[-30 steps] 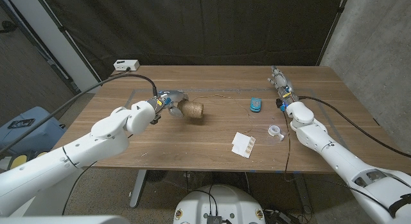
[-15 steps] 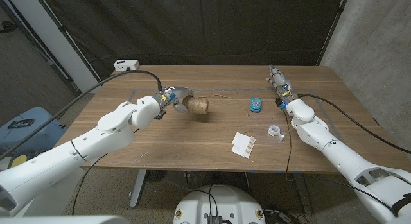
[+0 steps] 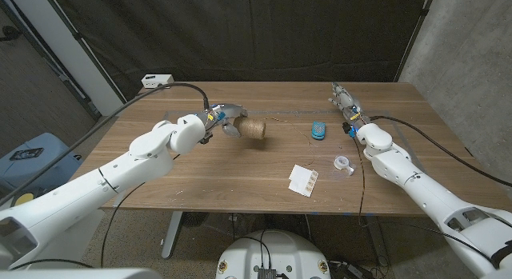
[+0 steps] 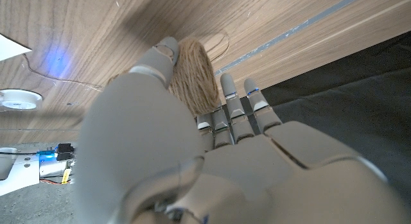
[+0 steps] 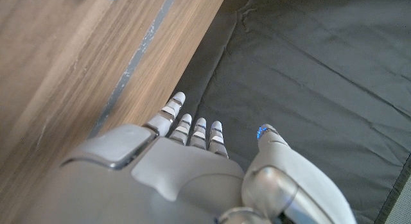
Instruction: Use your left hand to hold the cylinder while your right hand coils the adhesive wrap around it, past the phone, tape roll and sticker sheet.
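Note:
A cylinder wound in tan twine-like wrap [image 3: 254,129] is gripped at one end by my left hand [image 3: 222,118], left of the table's middle. In the left wrist view the fingers [image 4: 232,108] and thumb close around the cylinder [image 4: 194,71]. A thin loose strand [image 3: 276,119] trails from it over the wood. My right hand [image 3: 346,99] stands at the far right of the table, fingers straight and holding nothing; the right wrist view shows this hand [image 5: 186,166] over the table's far edge. The blue phone [image 3: 318,130], tape roll [image 3: 344,162] and sticker sheet [image 3: 303,180] lie between the hands.
A white box [image 3: 157,81] with a cable sits at the far left corner of the wooden table [image 3: 200,179]. A dark curtain [image 5: 308,70] hangs behind the table. The tape roll [image 4: 15,99] also appears in the left wrist view.
My left hand has carried the cylinder farther from me and to the right. The right hand has barely shifted.

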You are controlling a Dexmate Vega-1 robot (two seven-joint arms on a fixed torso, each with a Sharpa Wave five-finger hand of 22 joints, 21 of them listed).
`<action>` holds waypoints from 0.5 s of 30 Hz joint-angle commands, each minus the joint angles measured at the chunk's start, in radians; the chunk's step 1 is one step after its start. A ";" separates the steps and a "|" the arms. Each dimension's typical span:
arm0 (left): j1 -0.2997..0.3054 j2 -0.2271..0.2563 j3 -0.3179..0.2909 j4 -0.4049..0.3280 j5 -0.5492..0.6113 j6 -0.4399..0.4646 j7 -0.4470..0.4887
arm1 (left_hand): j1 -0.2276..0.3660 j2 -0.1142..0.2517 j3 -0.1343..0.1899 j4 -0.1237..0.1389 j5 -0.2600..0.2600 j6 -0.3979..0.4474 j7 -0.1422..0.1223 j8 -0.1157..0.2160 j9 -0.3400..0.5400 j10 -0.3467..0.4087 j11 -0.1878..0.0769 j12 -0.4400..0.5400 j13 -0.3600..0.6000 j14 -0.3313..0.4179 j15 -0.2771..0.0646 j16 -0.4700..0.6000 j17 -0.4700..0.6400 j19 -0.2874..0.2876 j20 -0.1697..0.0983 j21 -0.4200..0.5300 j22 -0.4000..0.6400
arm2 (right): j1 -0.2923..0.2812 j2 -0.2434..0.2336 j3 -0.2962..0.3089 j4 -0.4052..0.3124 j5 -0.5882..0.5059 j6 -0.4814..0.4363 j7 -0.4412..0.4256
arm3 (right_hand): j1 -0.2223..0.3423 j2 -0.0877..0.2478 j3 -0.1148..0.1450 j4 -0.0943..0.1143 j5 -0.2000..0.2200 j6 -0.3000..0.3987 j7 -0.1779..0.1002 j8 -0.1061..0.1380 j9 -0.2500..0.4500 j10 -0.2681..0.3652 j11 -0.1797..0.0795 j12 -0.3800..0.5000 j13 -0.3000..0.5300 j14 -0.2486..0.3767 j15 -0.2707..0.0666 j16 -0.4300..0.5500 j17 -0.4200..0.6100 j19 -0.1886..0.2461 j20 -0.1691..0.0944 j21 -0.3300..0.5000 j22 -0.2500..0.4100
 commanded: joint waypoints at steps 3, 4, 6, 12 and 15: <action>-0.054 -0.041 0.027 0.043 0.021 -0.039 -0.019 | 0.001 0.033 0.021 0.016 0.012 0.020 -0.004 0.137 0.108 0.034 -0.021 0.004 -0.002 0.009 -0.002 -0.004 0.000 0.000 -0.005 0.010 0.001 | 0.025 -0.004 -0.027 0.016 -0.015 -0.005 0.050 | 0.001 -0.002 0.005 -0.006 -0.001 -0.004 -0.008 -0.004 0.003 -0.015 0.003 -0.005 0.003 -0.013 -0.002 -0.003 0.002 0.000 -0.001 0.000 0.005; -0.059 -0.040 0.028 0.048 0.019 -0.052 -0.020 | 0.000 0.033 0.021 0.017 0.012 0.020 -0.005 0.138 0.108 0.036 -0.021 0.004 -0.002 0.010 -0.003 -0.004 0.000 0.000 -0.005 0.010 0.001 | 0.025 -0.003 -0.027 0.016 -0.014 -0.007 0.051 | 0.001 -0.002 0.005 -0.007 -0.001 -0.004 -0.008 -0.003 0.003 -0.015 0.004 -0.005 0.003 -0.013 -0.002 -0.003 0.002 0.000 -0.001 0.000 0.005; -0.063 -0.045 0.029 0.051 0.021 -0.052 -0.021 | 0.000 0.034 0.022 0.017 0.013 0.021 -0.007 0.140 0.109 0.036 -0.021 0.004 -0.002 0.012 -0.003 -0.005 -0.001 0.000 -0.005 0.011 0.001 | 0.027 -0.001 -0.030 0.019 -0.016 -0.004 0.055 | 0.001 -0.003 0.004 -0.007 -0.001 -0.004 -0.008 -0.004 0.003 -0.014 0.003 -0.005 0.003 -0.013 -0.003 -0.003 0.002 -0.001 -0.001 0.000 0.005; -0.074 -0.059 0.035 0.057 0.030 -0.051 -0.026 | -0.001 0.034 0.024 0.016 0.015 0.023 -0.007 0.144 0.111 0.042 -0.021 0.003 -0.002 0.014 -0.005 -0.008 -0.003 -0.001 -0.004 0.011 0.000 | 0.031 -0.001 -0.034 0.022 -0.019 0.000 0.063 | 0.000 -0.002 0.004 -0.008 -0.002 -0.005 -0.008 -0.004 0.003 -0.015 0.002 -0.005 0.003 -0.014 -0.003 -0.003 0.002 -0.001 -0.001 0.000 0.005; -0.080 -0.063 0.035 0.064 0.023 -0.064 -0.028 | -0.001 0.033 0.024 0.016 0.016 0.024 -0.007 0.146 0.111 0.045 -0.021 0.003 -0.003 0.016 -0.006 -0.007 -0.004 -0.001 -0.004 0.011 0.000 | 0.030 -0.002 -0.034 0.018 -0.019 -0.002 0.063 | 0.000 -0.002 0.004 -0.009 -0.002 -0.005 -0.009 -0.004 0.003 -0.015 0.001 -0.005 0.003 -0.013 -0.004 -0.002 0.002 -0.001 -0.001 0.000 0.005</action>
